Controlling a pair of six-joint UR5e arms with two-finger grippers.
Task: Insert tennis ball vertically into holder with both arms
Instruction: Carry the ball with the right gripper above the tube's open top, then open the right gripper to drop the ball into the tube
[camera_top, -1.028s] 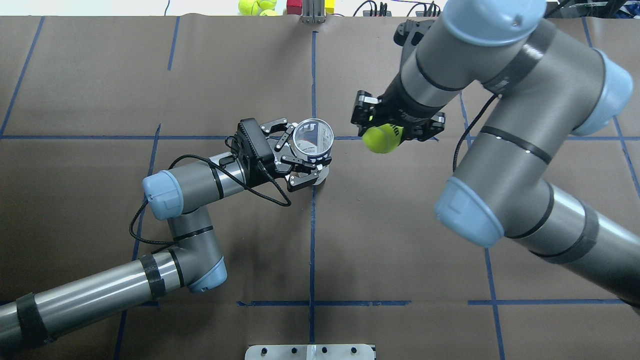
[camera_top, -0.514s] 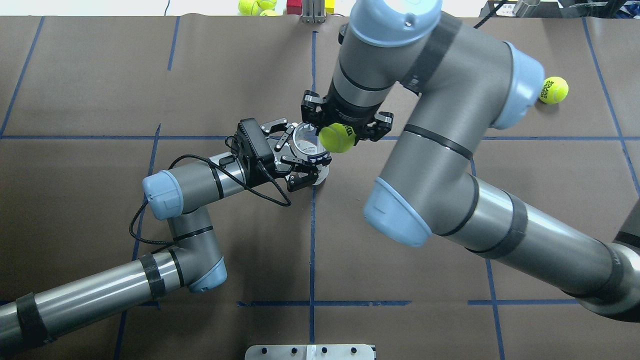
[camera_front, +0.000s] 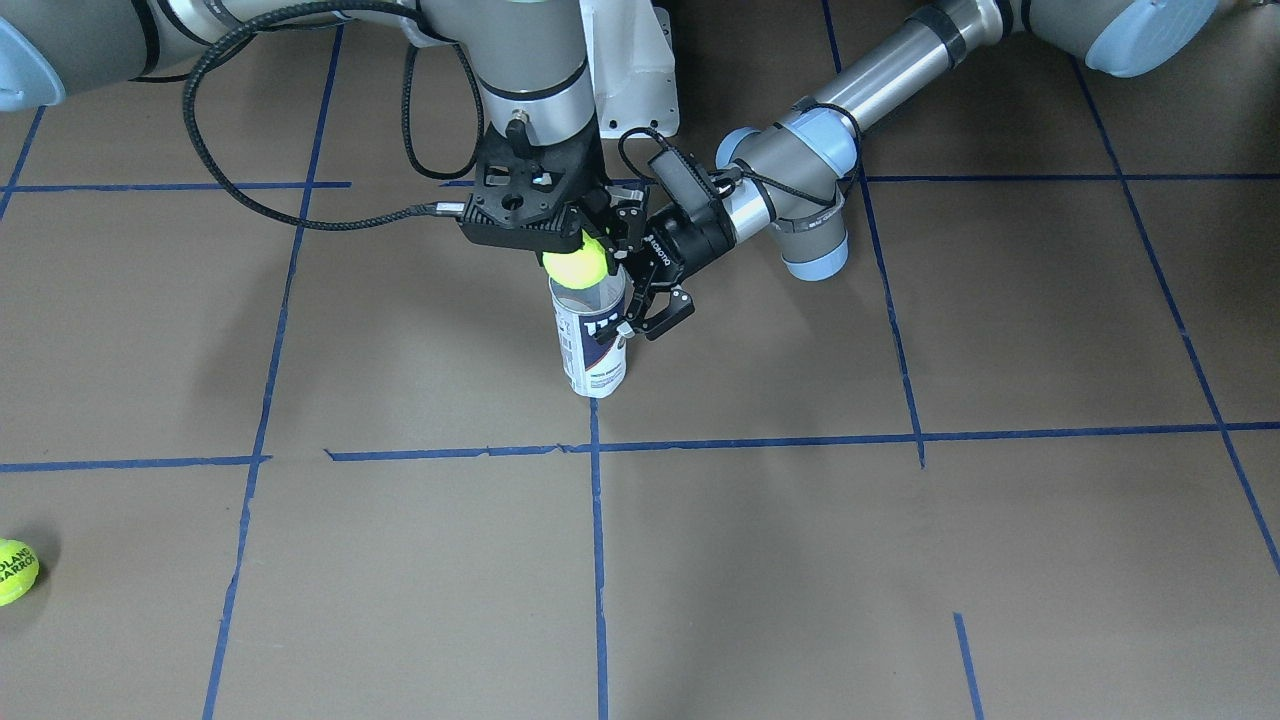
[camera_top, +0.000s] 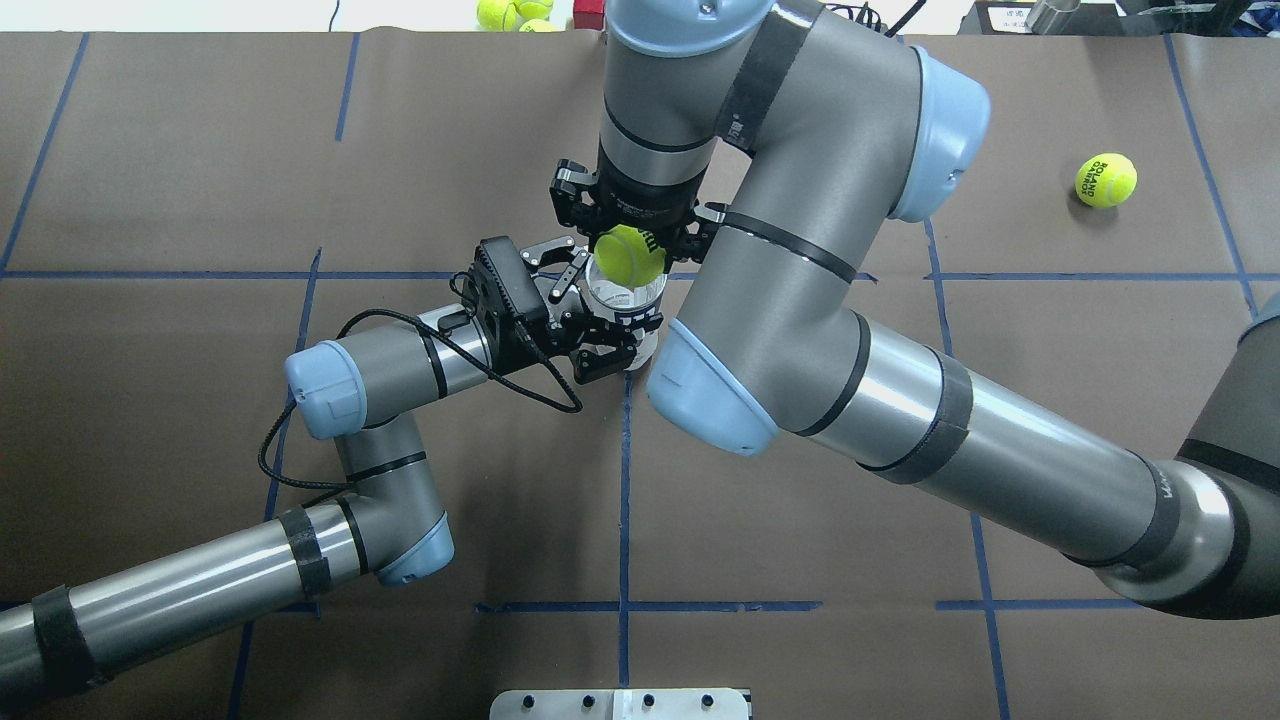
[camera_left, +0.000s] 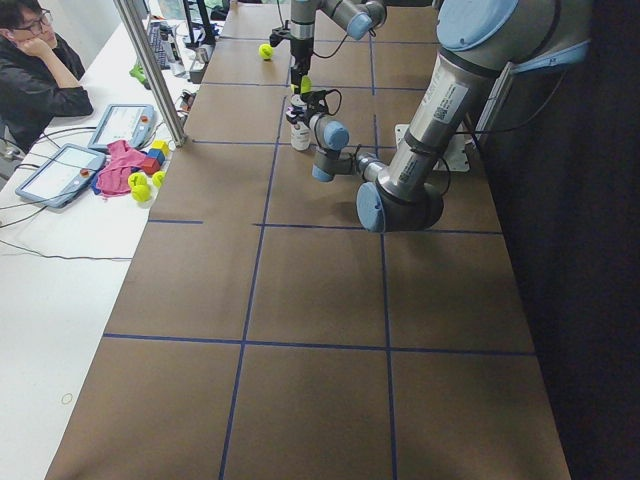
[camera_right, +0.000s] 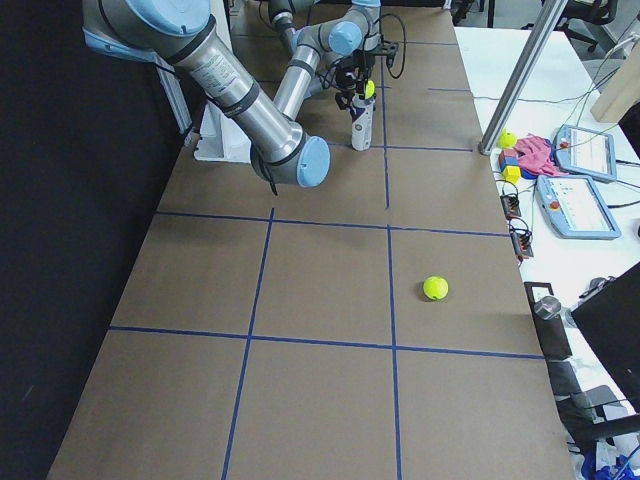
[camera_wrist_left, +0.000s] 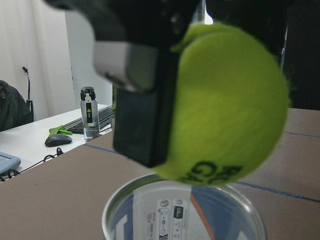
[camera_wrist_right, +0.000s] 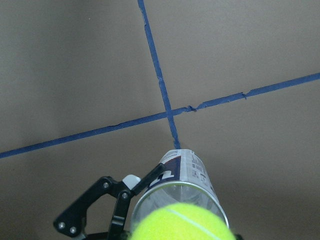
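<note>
The holder (camera_front: 592, 345), a clear tube with a white and navy label, stands upright on the brown table. My left gripper (camera_top: 603, 300) is around the holder (camera_top: 640, 305) from the side, near its top. My right gripper (camera_top: 630, 250) points down and is shut on a yellow tennis ball (camera_top: 630, 255). The ball (camera_front: 575, 266) hangs right over the tube's open mouth. In the left wrist view the ball (camera_wrist_left: 225, 105) sits just above the rim of the holder (camera_wrist_left: 120, 210). In the right wrist view the ball (camera_wrist_right: 180, 223) covers part of the holder (camera_wrist_right: 187, 172).
A second tennis ball (camera_top: 1105, 180) lies loose on the table, far out on my right side (camera_front: 15, 570). More balls (camera_top: 510, 12) and coloured blocks lie past the far edge. A metal plate (camera_top: 620, 703) sits at the near edge. An operator (camera_left: 30, 70) sits beside the table.
My right arm has swung left with the ball, from well right of the tube to directly over its mouth. My left arm and the tube have stayed still.
</note>
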